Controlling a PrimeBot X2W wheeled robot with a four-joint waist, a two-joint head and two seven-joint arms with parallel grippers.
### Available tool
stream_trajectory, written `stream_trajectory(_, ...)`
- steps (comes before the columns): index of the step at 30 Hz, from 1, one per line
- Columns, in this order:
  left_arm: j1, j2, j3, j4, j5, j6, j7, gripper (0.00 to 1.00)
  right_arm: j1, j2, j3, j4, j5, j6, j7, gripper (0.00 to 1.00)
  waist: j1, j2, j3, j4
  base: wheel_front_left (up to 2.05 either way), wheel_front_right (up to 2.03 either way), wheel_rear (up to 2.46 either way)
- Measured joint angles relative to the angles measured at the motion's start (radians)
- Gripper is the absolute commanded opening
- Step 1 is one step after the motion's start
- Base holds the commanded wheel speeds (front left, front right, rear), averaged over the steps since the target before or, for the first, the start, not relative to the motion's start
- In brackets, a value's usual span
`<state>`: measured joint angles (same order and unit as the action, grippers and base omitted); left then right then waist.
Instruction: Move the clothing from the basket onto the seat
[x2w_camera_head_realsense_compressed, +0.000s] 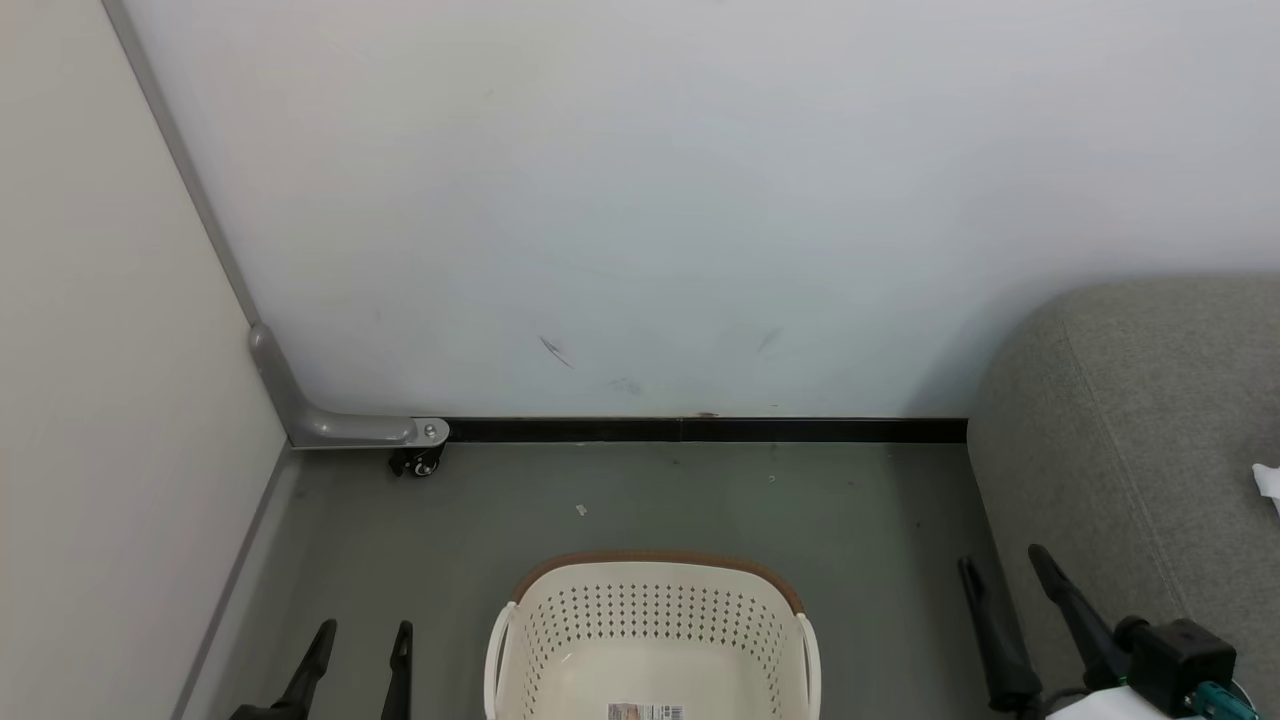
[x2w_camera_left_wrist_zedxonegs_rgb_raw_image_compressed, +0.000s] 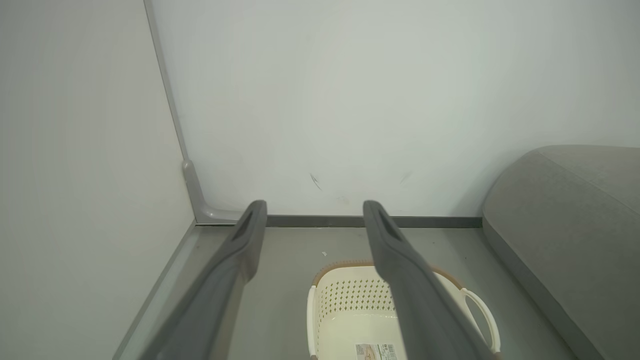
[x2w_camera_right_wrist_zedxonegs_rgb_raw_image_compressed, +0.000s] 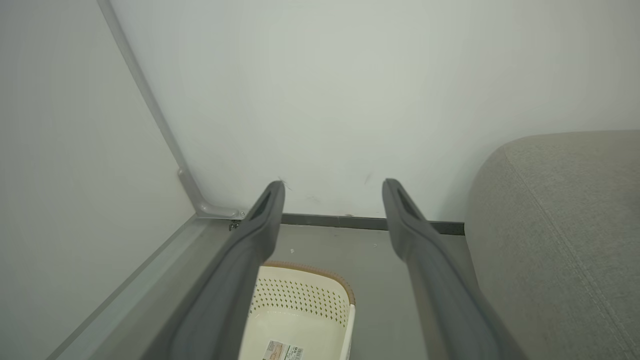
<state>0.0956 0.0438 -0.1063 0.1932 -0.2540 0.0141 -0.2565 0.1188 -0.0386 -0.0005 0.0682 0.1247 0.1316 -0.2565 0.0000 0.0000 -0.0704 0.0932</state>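
The cream basket (x2w_camera_head_realsense_compressed: 655, 557) with a brown rim stands on the grey floor at bottom centre. Its visible inside holds just a paper label (x2w_camera_head_realsense_compressed: 645, 712). The clothing is out of view. The grey seat (x2w_camera_head_realsense_compressed: 1130, 420) rises at the right, and a small white scrap (x2w_camera_head_realsense_compressed: 1268, 485) lies on it at the picture's edge. My left gripper (x2w_camera_head_realsense_compressed: 364, 632) is open, left of the basket. My right gripper (x2w_camera_head_realsense_compressed: 1001, 560) is open between basket and seat. In the left wrist view the left gripper (x2w_camera_left_wrist_zedxonegs_rgb_raw_image_compressed: 315, 206) frames part of the basket (x2w_camera_left_wrist_zedxonegs_rgb_raw_image_compressed: 350, 300). The right gripper (x2w_camera_right_wrist_zedxonegs_rgb_raw_image_compressed: 334, 184) hangs right of the basket (x2w_camera_right_wrist_zedxonegs_rgb_raw_image_compressed: 300, 295) beside the seat (x2w_camera_right_wrist_zedxonegs_rgb_raw_image_compressed: 560, 210).
A white wall with a black baseboard (x2w_camera_head_realsense_compressed: 700, 430) closes the back. A pale partition (x2w_camera_head_realsense_compressed: 100, 400) runs down the left, ending in a grey metal foot with a small caster (x2w_camera_head_realsense_compressed: 418, 462). Grey floor (x2w_camera_head_realsense_compressed: 750, 500) lies between basket and wall.
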Motion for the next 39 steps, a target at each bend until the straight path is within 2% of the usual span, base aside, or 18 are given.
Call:
stream_trajectory(18,0.0,-0.002,0.016,0.007,-0.018,-0.056,0.0,1.0,0.0,0.0,0.012,-0.001,0.036,0.0,0.0,1.0,0.0,0.0,-0.001,-0.013,0.0,0.0,0.0)
stream_trajectory(39,0.0,-0.002,0.018,0.013,-0.045,-0.079,0.0,1.0,0.0,0.0,0.011,-0.001,0.044,0.0,0.0,1.0,0.0,0.0,-0.004,-0.016,0.0,0.0,0.0)
